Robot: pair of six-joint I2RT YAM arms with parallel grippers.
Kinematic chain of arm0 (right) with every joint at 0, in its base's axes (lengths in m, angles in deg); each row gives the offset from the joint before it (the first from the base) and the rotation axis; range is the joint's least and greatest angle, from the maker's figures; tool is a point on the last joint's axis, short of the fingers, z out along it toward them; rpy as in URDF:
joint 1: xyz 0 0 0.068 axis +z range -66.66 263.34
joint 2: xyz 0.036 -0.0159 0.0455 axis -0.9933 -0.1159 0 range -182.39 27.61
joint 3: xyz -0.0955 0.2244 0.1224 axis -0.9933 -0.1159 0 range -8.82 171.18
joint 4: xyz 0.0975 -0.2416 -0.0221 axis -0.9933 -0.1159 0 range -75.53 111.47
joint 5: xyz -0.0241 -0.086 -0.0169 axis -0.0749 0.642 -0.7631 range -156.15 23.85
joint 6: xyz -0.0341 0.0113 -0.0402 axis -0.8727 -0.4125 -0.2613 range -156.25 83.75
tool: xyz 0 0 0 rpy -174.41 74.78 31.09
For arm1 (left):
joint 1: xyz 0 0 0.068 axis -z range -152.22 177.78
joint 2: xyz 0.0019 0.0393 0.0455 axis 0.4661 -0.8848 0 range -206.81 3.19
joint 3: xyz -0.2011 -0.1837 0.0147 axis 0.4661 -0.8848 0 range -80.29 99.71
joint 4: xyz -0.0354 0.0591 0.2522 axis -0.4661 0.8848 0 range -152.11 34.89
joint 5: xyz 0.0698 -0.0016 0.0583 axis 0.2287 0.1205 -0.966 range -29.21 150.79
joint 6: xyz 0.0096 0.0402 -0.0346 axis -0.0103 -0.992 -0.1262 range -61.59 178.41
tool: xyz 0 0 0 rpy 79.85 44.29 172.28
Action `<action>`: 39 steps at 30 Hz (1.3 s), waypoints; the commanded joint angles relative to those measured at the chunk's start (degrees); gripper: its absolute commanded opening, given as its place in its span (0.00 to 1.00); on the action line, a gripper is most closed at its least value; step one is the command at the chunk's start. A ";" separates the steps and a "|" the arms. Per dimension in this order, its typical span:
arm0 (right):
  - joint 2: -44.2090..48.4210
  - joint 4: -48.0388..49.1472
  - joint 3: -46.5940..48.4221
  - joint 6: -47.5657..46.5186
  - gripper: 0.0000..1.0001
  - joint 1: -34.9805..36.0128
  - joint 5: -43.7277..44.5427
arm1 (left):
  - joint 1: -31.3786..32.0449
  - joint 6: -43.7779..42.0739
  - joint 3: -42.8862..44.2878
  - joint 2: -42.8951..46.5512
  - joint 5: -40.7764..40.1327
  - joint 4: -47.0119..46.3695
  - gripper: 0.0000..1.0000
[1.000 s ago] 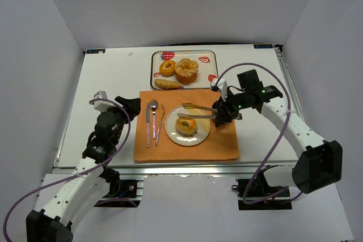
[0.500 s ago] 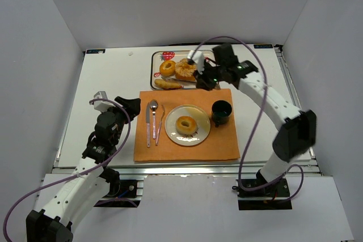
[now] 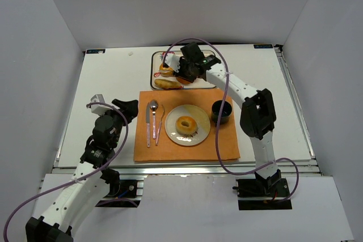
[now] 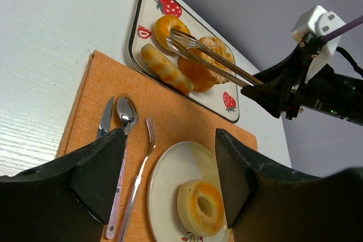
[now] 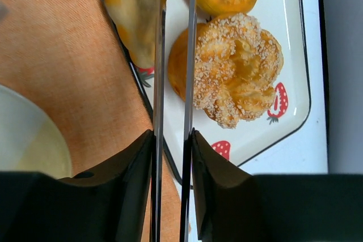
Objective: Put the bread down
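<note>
My right gripper is shut on metal tongs and holds them over the strawberry tray. The tong tips reach between the ring bread and the long bread, with nothing held between them. In the right wrist view the tongs run past a sugared round pastry. A ring bread lies on the white plate. My left gripper is open and empty, left of the orange placemat.
A dark cup stands on the placemat right of the plate. A knife, spoon and fork lie left of the plate. White walls enclose the table on three sides.
My right arm swung with the tongs from the plate back and left to the tray. The ring bread stayed on the plate. The left arm barely moved.
</note>
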 commanded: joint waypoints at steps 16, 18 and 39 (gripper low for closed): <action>-1.18 7.25 0.04 -4.70 0.44 3.88 11.65 | -0.18 -1.37 -1.67 0.68 -0.63 0.15 0.74; -1.53 8.04 -0.49 -5.05 0.45 4.05 12.96 | -0.18 -1.28 -1.76 0.94 -0.72 0.15 0.74; -3.99 8.13 0.04 -3.29 0.47 4.41 15.78 | -0.18 -1.55 -1.67 0.68 -0.81 0.06 0.75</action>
